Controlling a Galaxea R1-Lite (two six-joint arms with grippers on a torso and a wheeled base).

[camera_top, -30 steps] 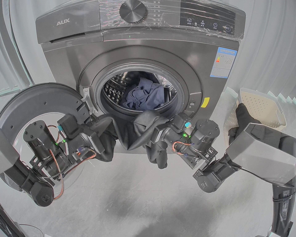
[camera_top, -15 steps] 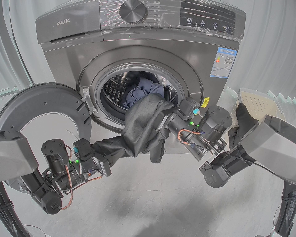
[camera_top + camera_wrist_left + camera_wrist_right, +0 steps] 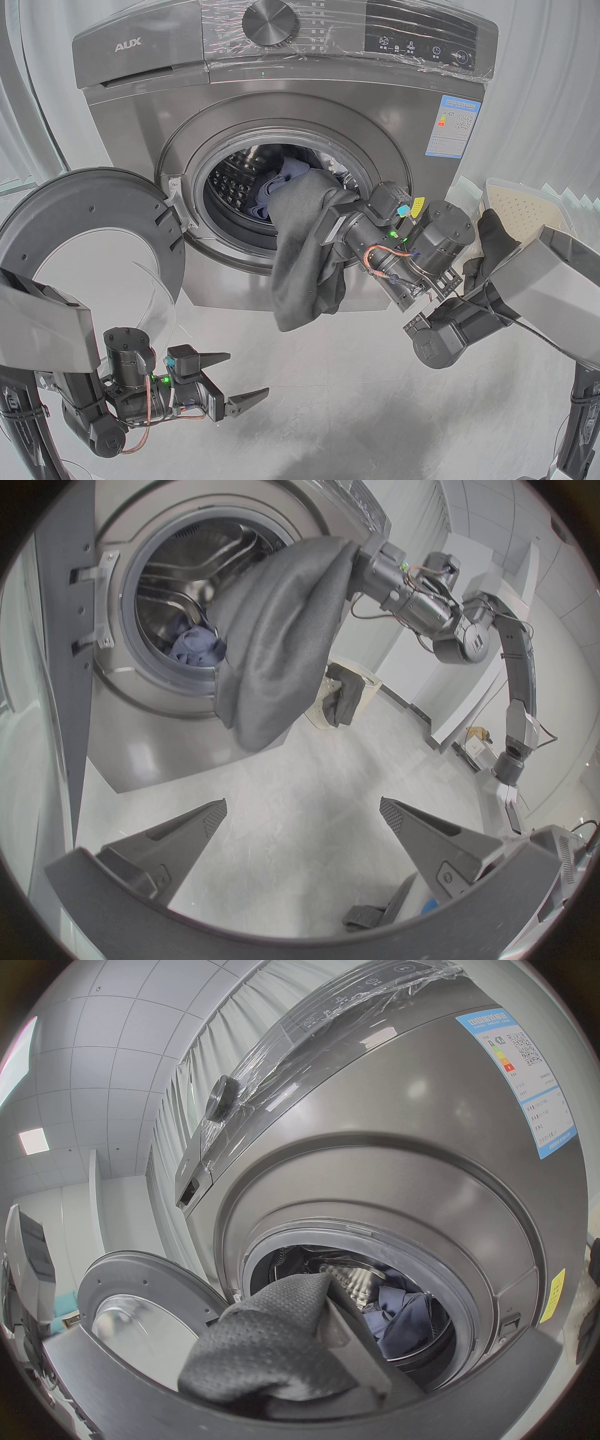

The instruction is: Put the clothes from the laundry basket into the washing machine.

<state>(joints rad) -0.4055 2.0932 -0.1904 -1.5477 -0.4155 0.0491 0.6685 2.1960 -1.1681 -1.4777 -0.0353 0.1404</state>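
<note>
A dark grey garment (image 3: pixel 306 250) hangs from my right gripper (image 3: pixel 331 226), which is shut on it at the rim of the washing machine (image 3: pixel 281 94) opening. The cloth drapes over the drum's lower lip and hangs down the front. In the left wrist view the garment (image 3: pixel 275 636) dangles before the drum. In the right wrist view the garment (image 3: pixel 275 1347) bunches over the fingers. Blue clothes (image 3: pixel 278 181) lie inside the drum. My left gripper (image 3: pixel 240 380) is low over the floor, open and holding nothing. A white laundry basket (image 3: pixel 531 215) at right holds a black garment (image 3: pixel 494 240).
The round door (image 3: pixel 87 225) stands swung open on the left, above my left arm. Grey floor (image 3: pixel 325 400) stretches in front of the machine. Curtains hang behind on both sides.
My left gripper let go of the dark garment, dropped toward the floor and opened. My right gripper lifted the garment higher toward the drum opening; its freed end now hangs straight down.
</note>
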